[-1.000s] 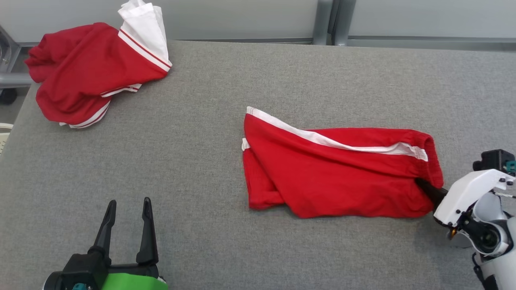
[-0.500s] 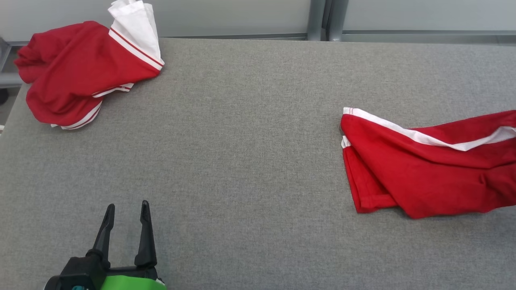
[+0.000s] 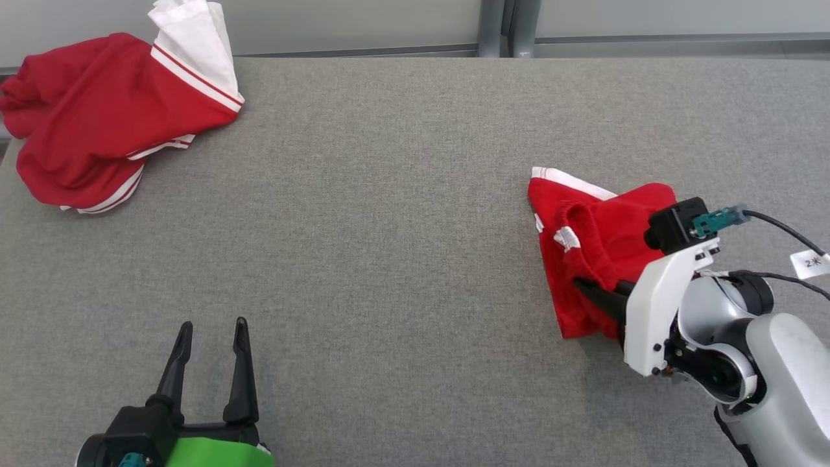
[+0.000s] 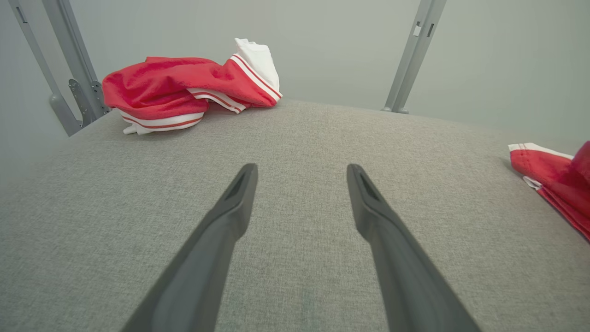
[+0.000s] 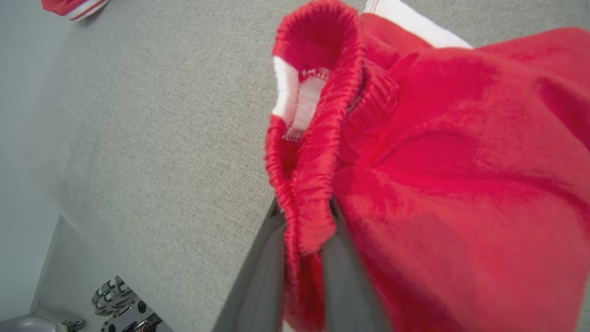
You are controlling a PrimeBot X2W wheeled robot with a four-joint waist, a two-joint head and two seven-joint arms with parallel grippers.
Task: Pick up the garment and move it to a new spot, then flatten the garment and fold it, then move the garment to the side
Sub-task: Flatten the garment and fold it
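Open grey tabletop [image 3: 389, 259] left of garment [image 3: 603, 240]

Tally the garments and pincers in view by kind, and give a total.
Red garments: 2 (shorts, gripped by the right pincer; crumpled heap, far left, counted as one)
Pincers: 2 (left pincer open, right shut)
Total: 4

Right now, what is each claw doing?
Left claw: open, holding nothing.
Right claw: closed on the red shorts.
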